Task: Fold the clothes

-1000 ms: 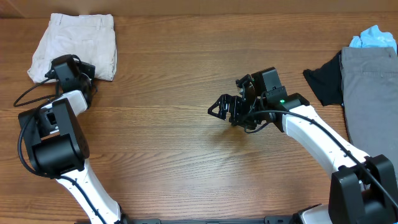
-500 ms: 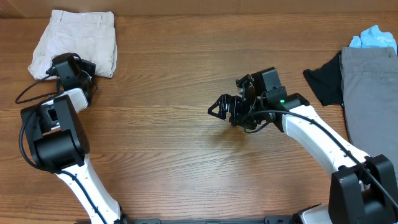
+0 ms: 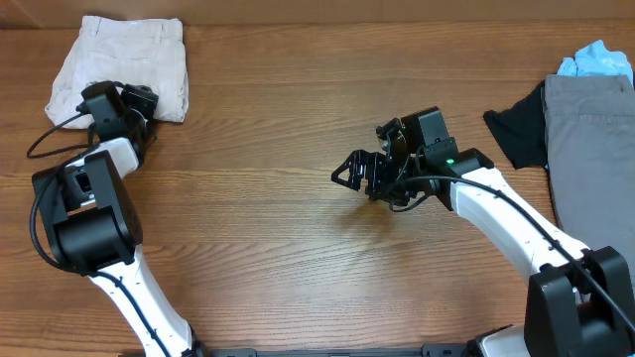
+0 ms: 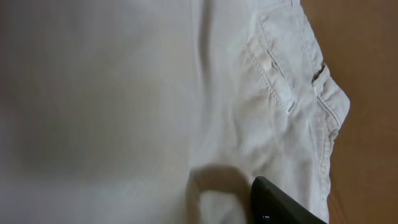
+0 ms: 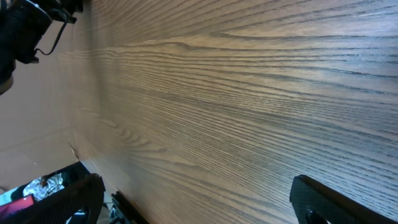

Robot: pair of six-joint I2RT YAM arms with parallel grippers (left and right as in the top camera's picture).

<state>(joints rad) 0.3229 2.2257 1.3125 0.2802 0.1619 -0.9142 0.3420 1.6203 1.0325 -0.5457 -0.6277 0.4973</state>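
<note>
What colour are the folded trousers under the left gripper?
The trousers are plain cream-beige, with no pattern; the left wrist view shows them best.

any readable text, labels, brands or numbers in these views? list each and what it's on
None can be read in any view.
cream trousers: only stitching and a pocket seam show, no tag or label.
grey trousers, black garment, blue cloth: no print visible.
green light on the right arm: a lamp only, no lettering.
clutter at the corner of the right wrist view: too blurred to read.
</note>
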